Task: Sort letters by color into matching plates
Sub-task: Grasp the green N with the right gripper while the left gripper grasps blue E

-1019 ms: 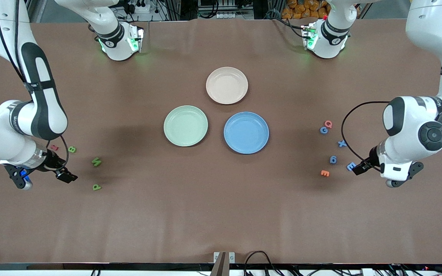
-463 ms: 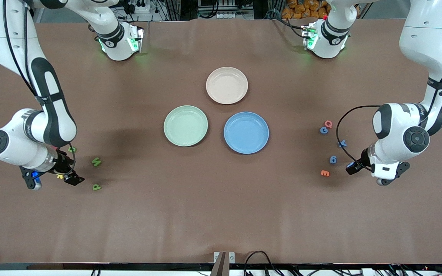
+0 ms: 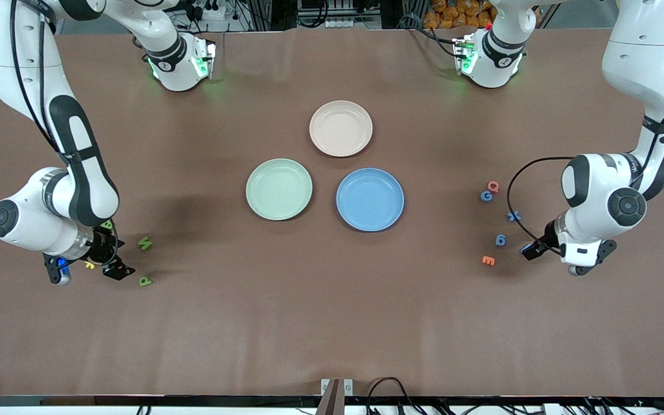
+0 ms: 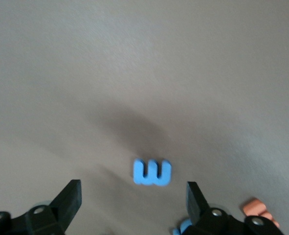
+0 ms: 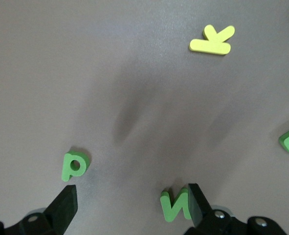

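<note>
Left wrist view: left gripper, jaws apart, over blue E; right gripper likewise spread between green letters.

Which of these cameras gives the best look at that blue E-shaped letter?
The left wrist view: the blue E-shaped letter lies flat on the table, whole and unobstructed, between the open left gripper fingers. In the front view only a sliver shows beside that gripper. The right wrist view doesn't show it.

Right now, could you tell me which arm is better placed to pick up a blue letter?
The left. Its gripper hangs with open jaws over the blue E, among the blue letters. The right gripper is over green letters at its own end of the table.
</note>
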Tool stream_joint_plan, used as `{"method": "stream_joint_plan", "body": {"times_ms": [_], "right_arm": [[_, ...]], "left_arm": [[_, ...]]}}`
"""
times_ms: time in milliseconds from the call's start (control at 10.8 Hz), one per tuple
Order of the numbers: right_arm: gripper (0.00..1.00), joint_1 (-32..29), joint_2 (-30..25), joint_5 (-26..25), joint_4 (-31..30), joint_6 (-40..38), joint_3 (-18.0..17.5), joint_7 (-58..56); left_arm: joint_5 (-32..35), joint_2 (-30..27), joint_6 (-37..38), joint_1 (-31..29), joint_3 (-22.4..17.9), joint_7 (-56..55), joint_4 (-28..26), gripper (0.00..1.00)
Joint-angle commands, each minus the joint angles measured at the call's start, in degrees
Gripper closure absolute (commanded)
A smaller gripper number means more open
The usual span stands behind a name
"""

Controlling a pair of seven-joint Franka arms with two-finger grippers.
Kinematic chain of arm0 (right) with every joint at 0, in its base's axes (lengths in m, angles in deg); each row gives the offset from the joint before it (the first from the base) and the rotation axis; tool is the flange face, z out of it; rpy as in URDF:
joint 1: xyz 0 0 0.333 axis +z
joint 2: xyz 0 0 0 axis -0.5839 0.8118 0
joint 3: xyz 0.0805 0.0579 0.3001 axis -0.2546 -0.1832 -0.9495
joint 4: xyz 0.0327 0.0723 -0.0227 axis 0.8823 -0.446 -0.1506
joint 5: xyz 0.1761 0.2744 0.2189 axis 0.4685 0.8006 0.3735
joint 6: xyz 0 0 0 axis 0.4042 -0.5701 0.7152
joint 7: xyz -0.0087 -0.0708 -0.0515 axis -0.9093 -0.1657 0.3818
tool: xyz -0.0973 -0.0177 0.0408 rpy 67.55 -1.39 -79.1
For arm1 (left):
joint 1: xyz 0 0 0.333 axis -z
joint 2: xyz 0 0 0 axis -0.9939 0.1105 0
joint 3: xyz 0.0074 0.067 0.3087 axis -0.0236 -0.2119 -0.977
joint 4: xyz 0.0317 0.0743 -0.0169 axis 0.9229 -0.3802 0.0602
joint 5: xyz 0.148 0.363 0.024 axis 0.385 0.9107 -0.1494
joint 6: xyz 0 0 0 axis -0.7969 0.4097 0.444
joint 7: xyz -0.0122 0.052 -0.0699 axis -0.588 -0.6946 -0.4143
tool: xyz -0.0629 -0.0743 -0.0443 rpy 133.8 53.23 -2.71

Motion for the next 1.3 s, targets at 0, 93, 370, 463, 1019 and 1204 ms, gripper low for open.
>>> {"method": "stream_joint_plan", "body": {"times_ms": [0, 93, 370, 463, 1019, 1204], "right_arm": [[0.0, 0.66, 1.34, 1.04, 0.04, 1.32, -0.21, 1.75], [0.0, 0.84, 1.34, 1.13, -0.39, 1.33, -0.21, 1.83], [0.0, 1.45, 0.38, 1.04, -5.48, 5.18, -0.21, 1.57], [0.0, 1.54, 0.29, 1.04, -5.84, 5.37, -0.21, 1.48], [0.0, 2.07, -2.08, 0.86, -9.98, 7.3, -0.3, 0.69], [0.0, 2.34, -2.43, 0.86, -10.77, 7.3, -0.3, 0.69]], "left_arm": [[0.65, 0.43, -2.41, -1.37, 0.38, 0.29, -0.76, 0.06], [0.65, 0.52, -2.75, -1.37, 0.38, 0.29, -0.76, 0.07], [0.74, 2.19, -4.86, -1.02, 0.38, 0.29, -0.76, 0.07], [0.65, 2.37, -4.95, -0.84, 0.38, 0.29, -0.76, 0.09], [0.48, 4.22, -7.24, -0.4, 0.38, 2.49, -0.58, 0.13], [0.56, 4.3, -7.24, -0.31, 0.38, 2.49, -0.49, 0.15]]}}
